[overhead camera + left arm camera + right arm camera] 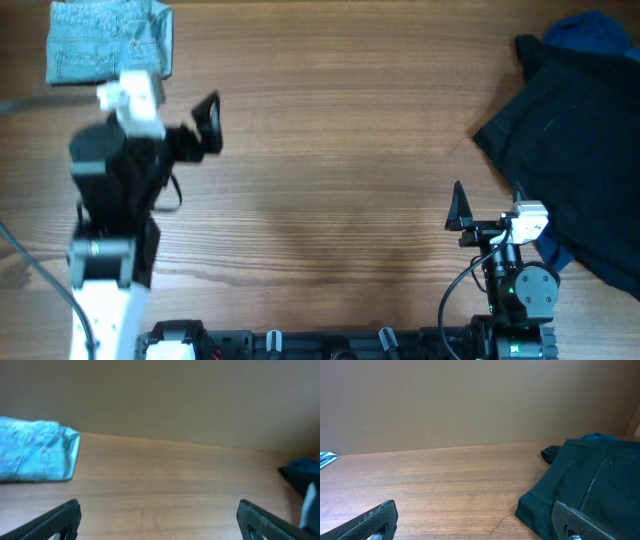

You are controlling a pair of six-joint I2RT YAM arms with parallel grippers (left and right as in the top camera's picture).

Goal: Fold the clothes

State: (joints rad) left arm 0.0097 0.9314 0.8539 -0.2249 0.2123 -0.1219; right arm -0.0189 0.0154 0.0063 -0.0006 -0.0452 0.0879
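The clothes, a folded light-blue denim garment [108, 40], lie at the table's far left corner. In the left wrist view they show at the left [35, 450]; the right wrist view catches only a sliver [326, 459]. My left gripper [172, 112] hangs open just right of and nearer than the denim, with nothing but bare wood between its fingers [158, 510]. My right gripper [490, 205] is open low at the front right [475, 510], and it holds nothing.
A larger black garment [570, 130] lies crumpled on the right side of the wooden table [330, 150], with a blue piece [590, 25] at its far end. Its near edge [540, 505] lies beside my right gripper's right finger. A plain wall stands behind the table.
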